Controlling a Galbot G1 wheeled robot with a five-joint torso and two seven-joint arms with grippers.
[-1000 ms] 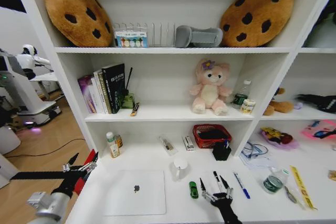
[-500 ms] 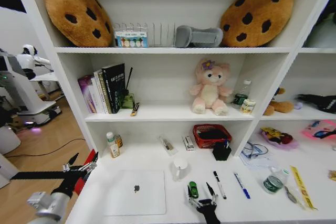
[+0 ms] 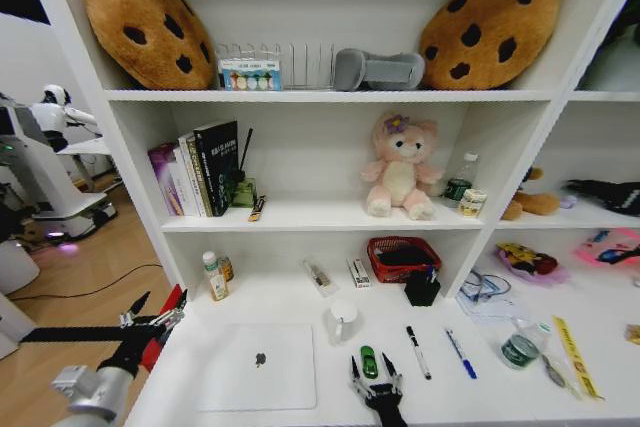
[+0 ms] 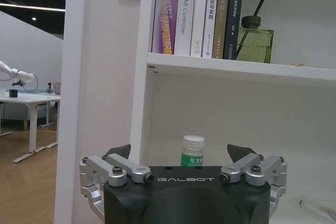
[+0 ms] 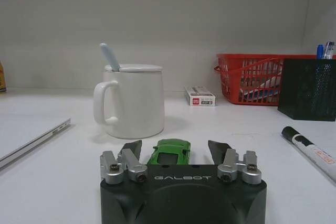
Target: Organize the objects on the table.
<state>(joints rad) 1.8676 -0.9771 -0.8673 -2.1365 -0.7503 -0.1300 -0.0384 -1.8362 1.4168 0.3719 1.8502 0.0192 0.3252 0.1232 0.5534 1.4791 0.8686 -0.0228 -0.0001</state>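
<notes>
A tiny green toy car (image 3: 369, 358) (image 5: 170, 151) stands on the white table (image 3: 285, 299) between the fingertips of my right gripper (image 3: 371, 372) (image 5: 175, 150), which is open and straddles the car's rear. The silver laptop (image 3: 258, 365) (image 5: 31, 140) lies closed to the car's left. To the car's right lie a black pen (image 3: 418, 351) (image 5: 310, 151) and a blue pen (image 3: 460, 353). My left gripper (image 3: 152, 320) (image 4: 178, 153) hangs open and empty beyond the table's left end.
A white mug (image 3: 342, 319) (image 5: 135, 100) stands just behind the car. At the back are a red basket (image 3: 402, 257) (image 5: 257, 77), a black pen holder (image 3: 422, 289) and a small bottle (image 3: 213, 275) (image 4: 192, 151). A yellow ruler (image 3: 574, 355) lies at the right.
My right gripper has slid left from beside the black pen and now sits around the green car, nearer the table's front edge. The left arm has not moved.
</notes>
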